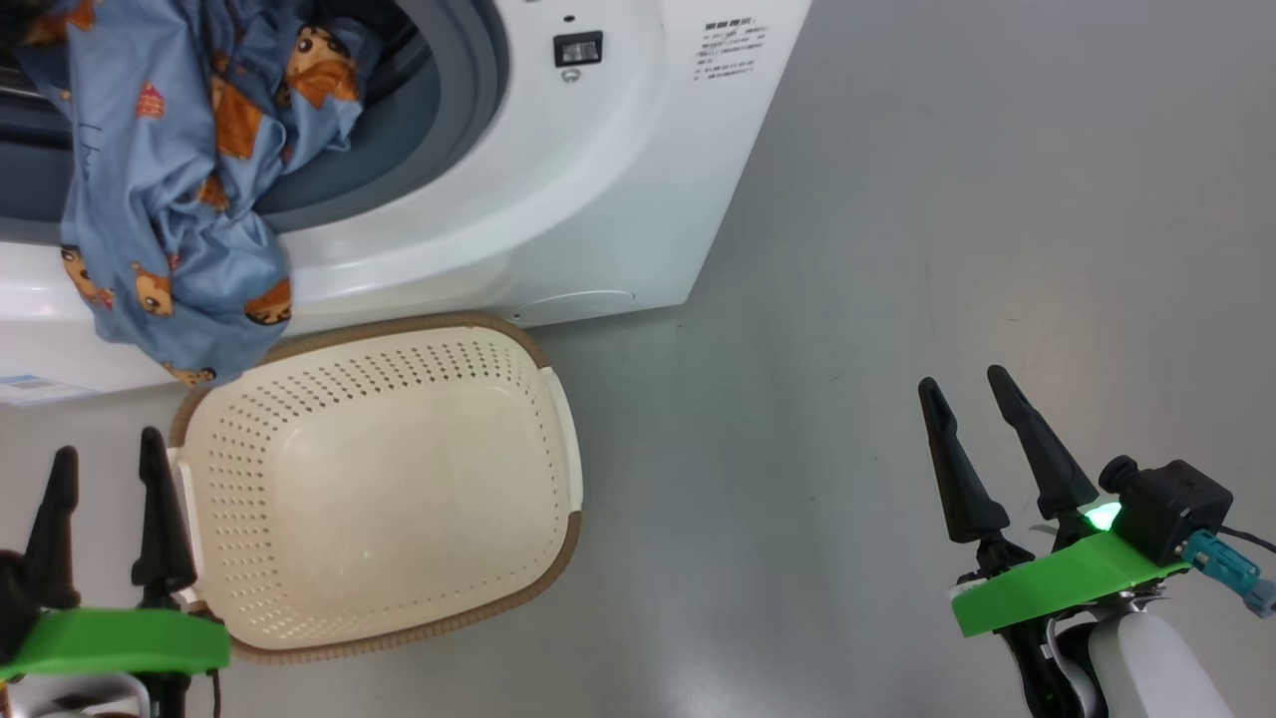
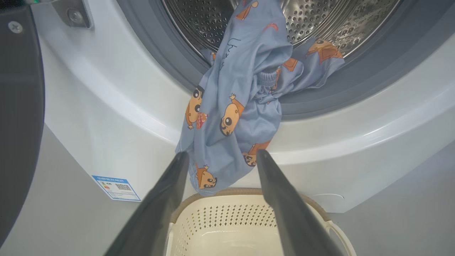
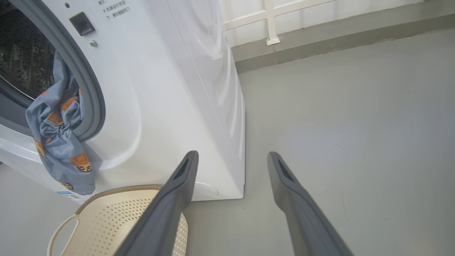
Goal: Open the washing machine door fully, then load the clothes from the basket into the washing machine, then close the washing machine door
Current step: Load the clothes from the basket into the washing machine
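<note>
The white washing machine (image 1: 558, 199) stands with its door swung open; the black door (image 2: 17, 117) runs along the left edge of the left wrist view. Blue printed clothes (image 1: 179, 189) hang out of the drum mouth over the grey rubber ring (image 2: 355, 81) and droop down the front panel toward the basket (image 1: 399, 489), which holds nothing. My left gripper (image 1: 105, 454) is open, low beside the basket's left end, nothing between its fingers. Off to the right my right gripper (image 1: 962, 384) is open above bare floor.
Grey floor (image 1: 947, 199) spreads to the right of the machine. A white wall with a railing base (image 3: 270, 25) stands behind it. A blue label sticker (image 2: 115, 187) sits low on the machine's front.
</note>
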